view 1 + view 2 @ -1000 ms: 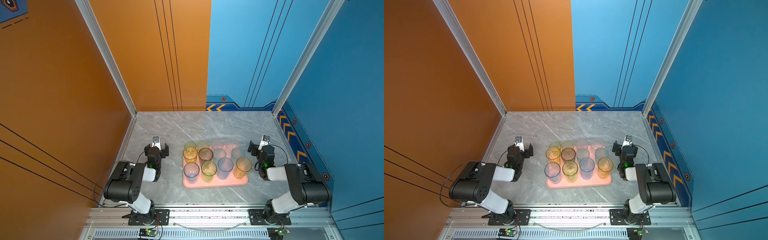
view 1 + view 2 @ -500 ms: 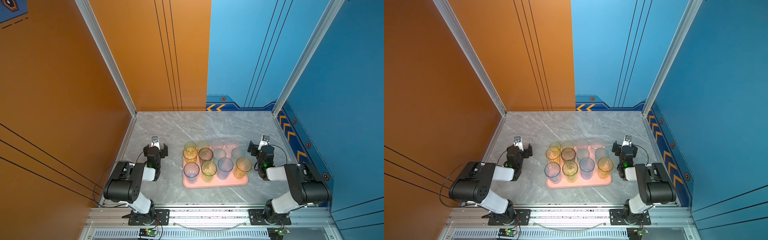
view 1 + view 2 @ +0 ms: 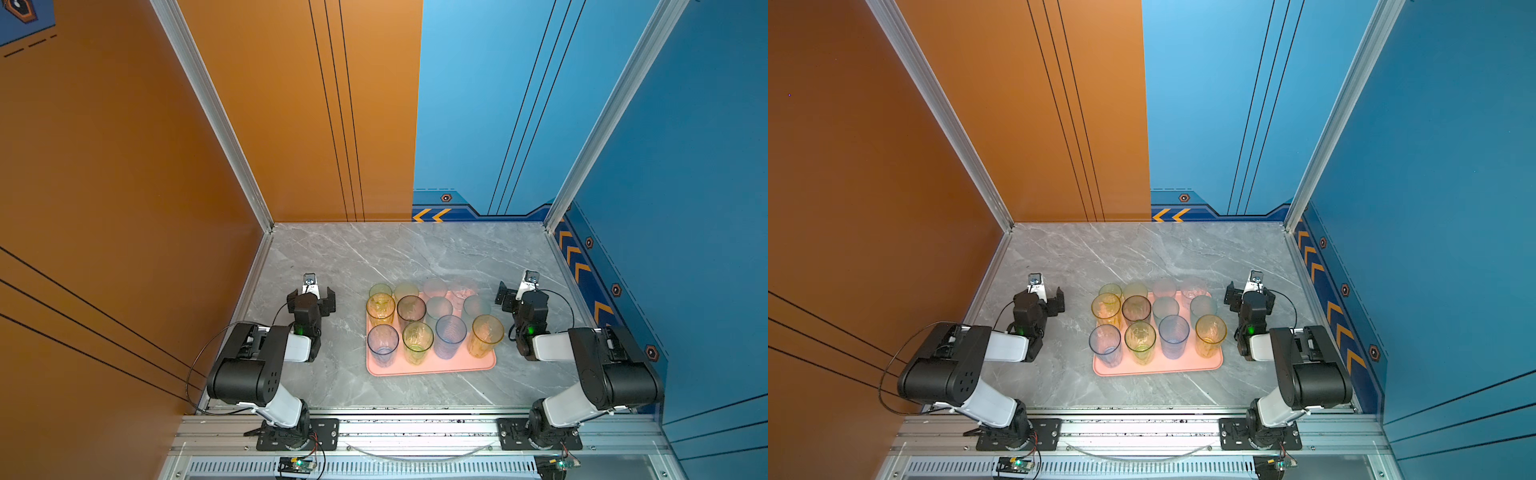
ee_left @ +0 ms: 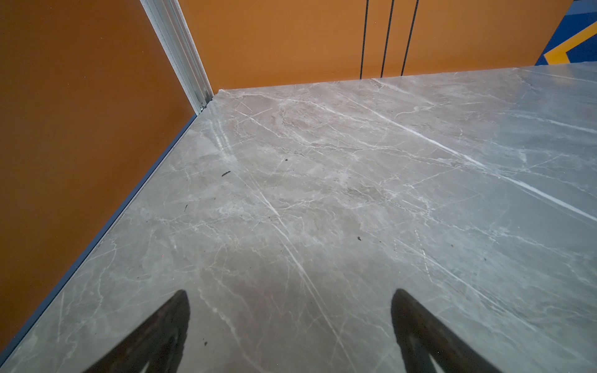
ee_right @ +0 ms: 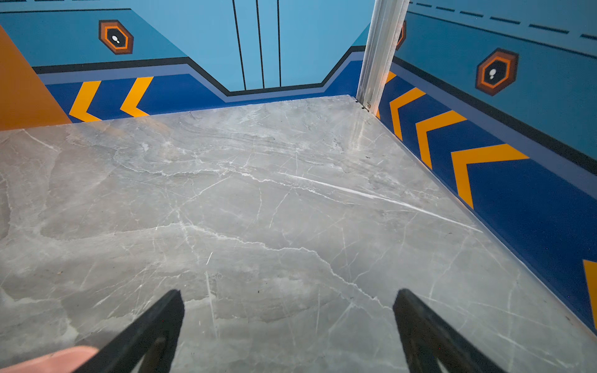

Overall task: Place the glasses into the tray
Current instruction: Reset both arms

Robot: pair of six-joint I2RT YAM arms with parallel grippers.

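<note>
Glasses (image 3: 417,332) stand upright in rows on the pink tray (image 3: 432,368) at the middle of your desk (image 3: 374,257). Your left tool (image 3: 311,296) and right tool (image 3: 520,296) flank it, both wide open, holding nothing.

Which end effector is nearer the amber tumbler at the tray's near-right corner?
Right. The right end effector sits just off the tray, beside the amber tumbler; the left end effector is on the tray's opposite side.

Translucent plastic glasses (image 3: 417,340), smooth matt plastic tray (image 3: 432,365), polished marble-look table (image 3: 395,253).
</note>
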